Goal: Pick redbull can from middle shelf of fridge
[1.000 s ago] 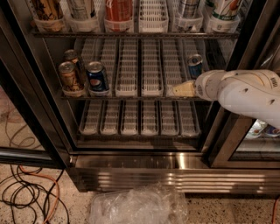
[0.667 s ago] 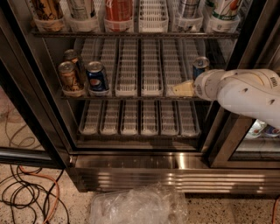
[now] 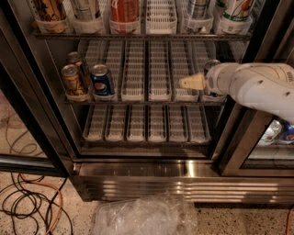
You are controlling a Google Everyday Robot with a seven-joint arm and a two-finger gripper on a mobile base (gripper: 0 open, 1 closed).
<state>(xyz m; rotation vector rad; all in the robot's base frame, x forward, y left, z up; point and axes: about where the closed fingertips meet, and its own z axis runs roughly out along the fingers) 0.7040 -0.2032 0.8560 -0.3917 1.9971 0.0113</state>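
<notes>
The fridge (image 3: 151, 181) stands open with its shiny steel base below. The middle shelf (image 3: 156, 75) carries white lattice can lanes. The redbull can (image 3: 212, 64) stands in the rightmost lane; only its silver top shows above my arm and a bit of its base below, and the rest is hidden. My gripper (image 3: 195, 81), on a white arm coming in from the right, is at the front of that lane, right by the can, with a cream tip pointing left.
A blue Pepsi can (image 3: 101, 81) and two gold-brown cans (image 3: 73, 81) stand at the shelf's left end. Cans stand on the top shelf, with one lane empty. The dark door frame (image 3: 241, 137) is close under my arm. A plastic bag (image 3: 142, 215) and cables (image 3: 27, 204) lie on the floor.
My gripper and wrist have risen slightly at the right lane. The can's blue side, visible before, is now covered by my arm; only its top and a bit of its base show.
</notes>
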